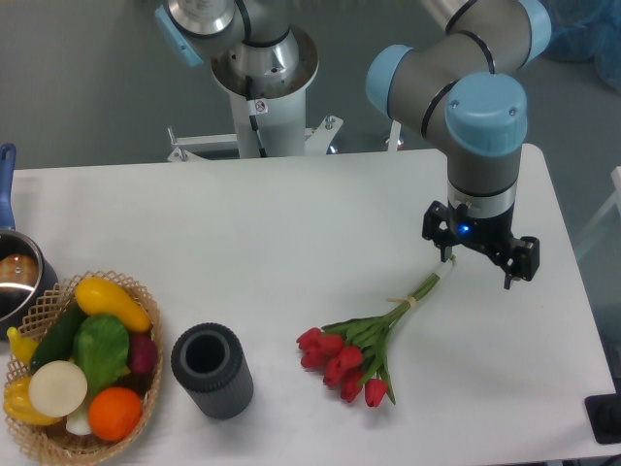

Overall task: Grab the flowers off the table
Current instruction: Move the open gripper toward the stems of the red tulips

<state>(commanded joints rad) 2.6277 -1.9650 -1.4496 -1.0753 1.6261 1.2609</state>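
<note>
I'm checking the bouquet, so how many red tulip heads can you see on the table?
6, clustered at the low end of the flowers on the table: two at left, three mid-cluster, one lowest right. Others may hide under leaves.

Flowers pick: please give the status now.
Gripper above stem ends, jaws state unclear. Flowers lying on table, not lifted. Dark cylinder and basket off to the side, nothing blocking.

Even, bright light falls from overhead, so the white table (291,223) reads almost flat, with a faint cool cast. Shadows are soft and short: a pale one hugs the dark cylinder (212,371), another lies under the flowers (364,345). A small glare spot sits on the metal pot (15,277) at the left edge. Focus is fairly sharp throughout, slightly grainy
</note>
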